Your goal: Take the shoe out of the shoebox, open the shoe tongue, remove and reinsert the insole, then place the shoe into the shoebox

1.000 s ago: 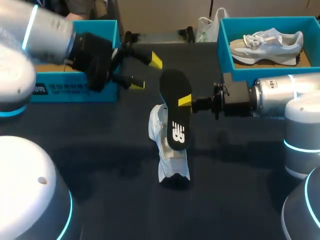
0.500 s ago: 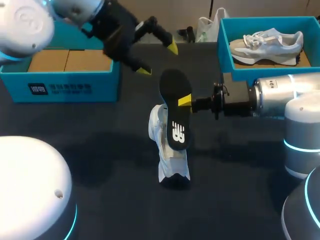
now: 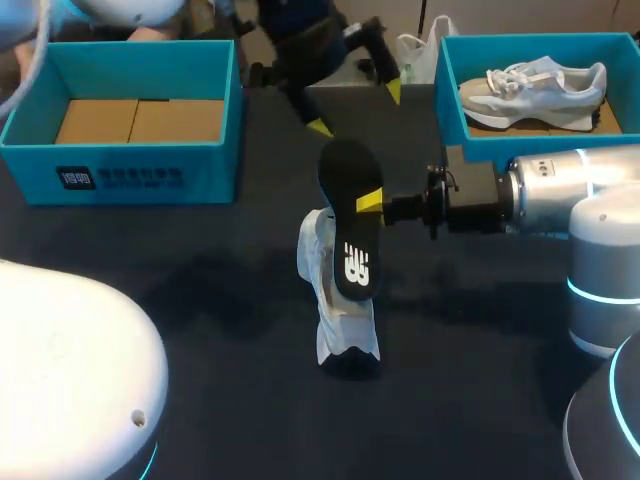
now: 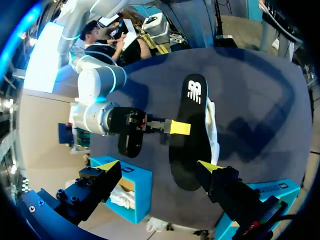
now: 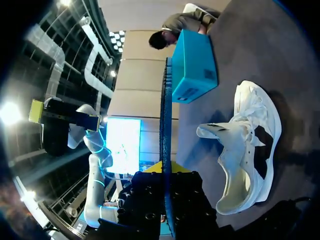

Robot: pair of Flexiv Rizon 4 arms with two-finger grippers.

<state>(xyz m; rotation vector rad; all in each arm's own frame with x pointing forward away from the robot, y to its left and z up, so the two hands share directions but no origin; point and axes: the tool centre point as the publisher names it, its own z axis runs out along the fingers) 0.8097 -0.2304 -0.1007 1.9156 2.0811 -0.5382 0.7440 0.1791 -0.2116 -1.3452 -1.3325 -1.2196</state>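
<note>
Your right pincer (image 3: 372,203) is clenched on the insole (image 3: 350,225), gripping its long edge from the 3 o'clock side, roughly midway along. In the right wrist view the pincer (image 5: 165,180) has the insole (image 5: 164,125) edge-on between its fingers, so it reads as a thin dark line.

Insole: black, held flat above the surface (image 3: 200,300). In the head view its long axis runs 12 to 6, the broad rounded end at 12 and the logo end at 6. That lower end overlaps the shoe (image 3: 335,300); you can't tell whether they touch.

Shoe: white, on the surface at the middle, just beside and under the insole, long axis also about 12 to 6. In the right wrist view the shoe (image 5: 250,145) lies ahead of the pincer with its opening showing and the upper spread apart. Toe versus heel is hard to make out. In the left wrist view the insole (image 4: 192,130) hides most of the shoe (image 4: 212,125).

Your left pincer (image 3: 357,110) is released, fingers wide apart, holding nothing, at 12 o'clock from the insole and well apart from it. In its own view the pincer (image 4: 157,165) has the insole ahead of it, broad face on.

Left blue shoebox (image 3: 150,180) sits at 10 o'clock, only its brown floor showing inside. Right blue shoebox (image 3: 520,145) sits at 2 o'clock with a second shoe (image 3: 530,85) inside, long axis 9 to 3; its right end is cut off.
</note>
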